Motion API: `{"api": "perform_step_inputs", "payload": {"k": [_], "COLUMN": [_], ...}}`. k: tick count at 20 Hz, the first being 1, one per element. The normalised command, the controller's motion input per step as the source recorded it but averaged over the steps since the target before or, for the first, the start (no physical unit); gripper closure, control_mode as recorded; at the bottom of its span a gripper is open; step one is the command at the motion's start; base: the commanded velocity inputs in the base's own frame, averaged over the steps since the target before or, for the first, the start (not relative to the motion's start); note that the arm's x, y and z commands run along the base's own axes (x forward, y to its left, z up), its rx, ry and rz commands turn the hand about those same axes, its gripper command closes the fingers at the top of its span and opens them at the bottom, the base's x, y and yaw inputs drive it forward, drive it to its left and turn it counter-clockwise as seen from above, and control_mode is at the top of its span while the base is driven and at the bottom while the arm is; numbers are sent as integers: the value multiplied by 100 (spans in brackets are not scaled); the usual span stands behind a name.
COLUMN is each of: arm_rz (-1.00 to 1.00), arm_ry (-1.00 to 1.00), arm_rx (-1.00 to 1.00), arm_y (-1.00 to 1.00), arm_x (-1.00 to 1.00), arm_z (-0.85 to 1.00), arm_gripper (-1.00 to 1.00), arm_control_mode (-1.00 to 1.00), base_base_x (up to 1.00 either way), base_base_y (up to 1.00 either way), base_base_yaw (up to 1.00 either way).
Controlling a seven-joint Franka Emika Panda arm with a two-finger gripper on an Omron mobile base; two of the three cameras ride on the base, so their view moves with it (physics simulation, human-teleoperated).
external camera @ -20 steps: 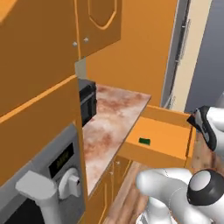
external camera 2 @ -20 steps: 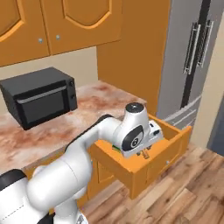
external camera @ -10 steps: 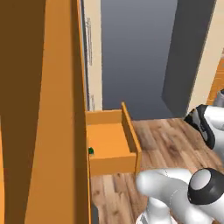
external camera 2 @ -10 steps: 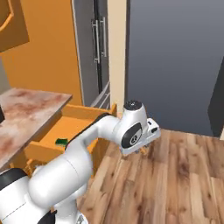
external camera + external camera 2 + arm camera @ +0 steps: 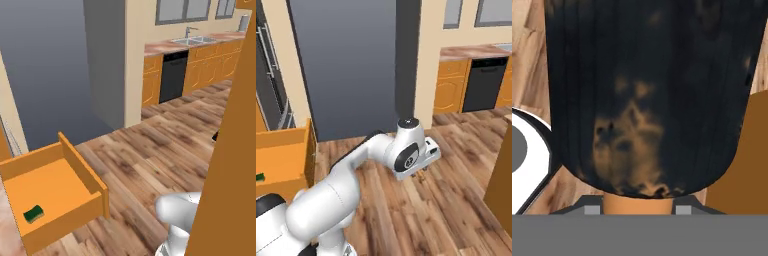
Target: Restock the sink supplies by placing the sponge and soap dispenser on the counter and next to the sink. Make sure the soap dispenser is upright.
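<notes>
Soap dispenser [image 5: 647, 95] between gripper [image 5: 639, 206] fingers

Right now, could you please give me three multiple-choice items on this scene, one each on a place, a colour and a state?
1. Where does the sponge lie? A in the sink; B in the drawer; C on the floor.
2. What colour is the sponge? A yellow; B pink; C green.
3. How does the drawer stand? A pulled open; B pushed shut; C lifted out onto the floor.
Answers: 1 B, it rests on the drawer's bottom near a front corner; 2 C, it is plainly green against the orange wood; 3 A, the drawer juts out and its inside lies open to view.
</notes>
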Motion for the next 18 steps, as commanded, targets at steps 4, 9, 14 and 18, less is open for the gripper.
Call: {"api": "perform_step_inputs", "payload": {"k": [4, 9, 14, 18], "arm_rz": [0, 0, 0, 0], "arm_ry": [0, 0, 0, 0], "arm_rx": [0, 0, 0, 0], "arm_y": [0, 0, 0, 0], "arm_x": [0, 0, 0, 0], "arm_z": [0, 0, 0, 0], "arm_gripper": [100, 100, 100, 100], "arm_control_mode": [100, 100, 100, 100], "base_base_x": [0, 1, 7, 15], "base_base_y": [-24, -29, -35, -37], "base_base_yaw": [-78, -70, -61, -60]}}
